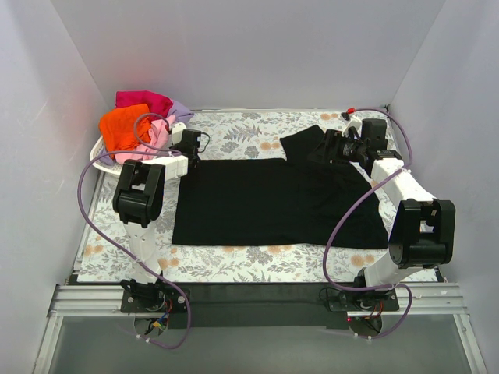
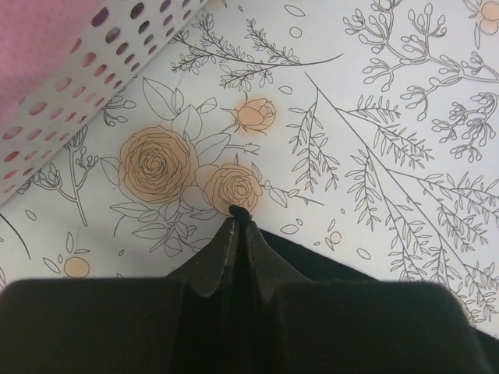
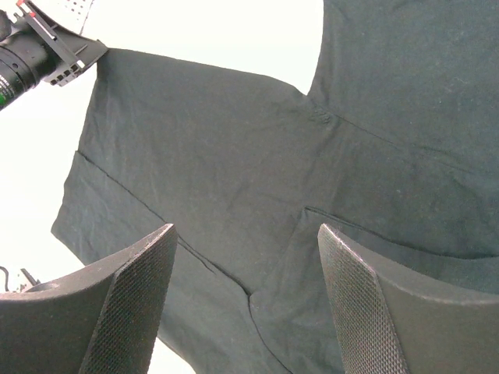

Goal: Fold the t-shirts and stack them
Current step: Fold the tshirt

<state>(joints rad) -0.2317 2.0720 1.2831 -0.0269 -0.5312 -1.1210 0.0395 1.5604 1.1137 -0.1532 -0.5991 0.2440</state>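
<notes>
A large black t-shirt (image 1: 273, 202) lies spread flat across the flowered table cover. My left gripper (image 1: 189, 160) is at its far left corner. In the left wrist view the gripper (image 2: 238, 214) is shut, with a small fold of the black t-shirt (image 2: 343, 261) pinched at its tips. My right gripper (image 1: 327, 146) hovers open over the far right sleeve; in the right wrist view the gripper (image 3: 245, 230) has only black t-shirt (image 3: 234, 140) below it and nothing between the fingers. Orange (image 1: 121, 128), pink (image 1: 156, 136), magenta-red (image 1: 144, 101) and lavender (image 1: 181, 111) t-shirts are heaped at the far left.
The heap sits in a white lattice basket (image 1: 100, 149) at the table's far left corner, close beside the left gripper; its wall (image 2: 101, 54) shows in the left wrist view. White walls enclose the table on three sides. Purple cables loop beside both arms.
</notes>
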